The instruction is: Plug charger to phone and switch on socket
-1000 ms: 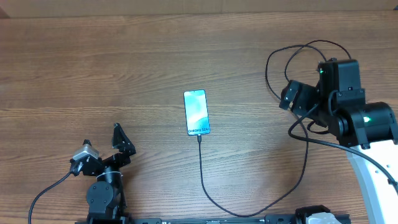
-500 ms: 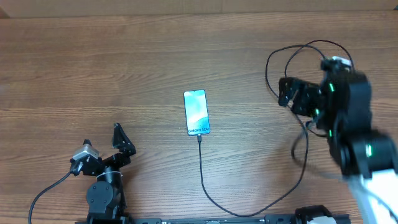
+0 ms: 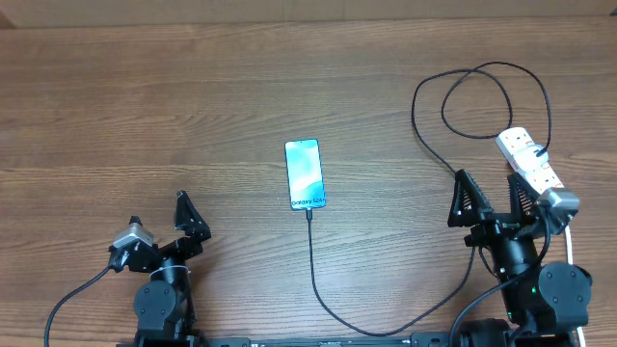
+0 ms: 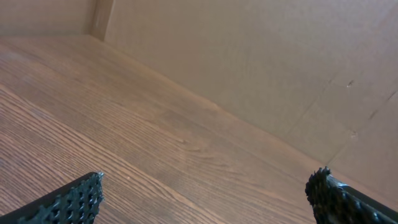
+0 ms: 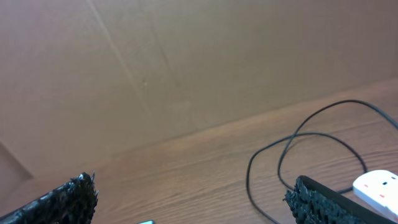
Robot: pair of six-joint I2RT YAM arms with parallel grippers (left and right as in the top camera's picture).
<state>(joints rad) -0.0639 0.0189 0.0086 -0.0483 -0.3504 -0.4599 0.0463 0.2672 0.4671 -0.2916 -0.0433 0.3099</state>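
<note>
One wide wooden worktop carries everything; both arms sit at its near edge; the right hand has its fingers spread wide, pinching nothing; the left hand is likewise spread and empty, well apart from the task's things; the charger runs from the near end of the phone toward the near edge, sweeps right past the right hand and loops at the far right before reaching the socket; that white strip lies slanted near the right edge, just beyond the right hand; whether its switches are on cannot be told; the phone lies flat mid-worktop, screen lit.
</note>
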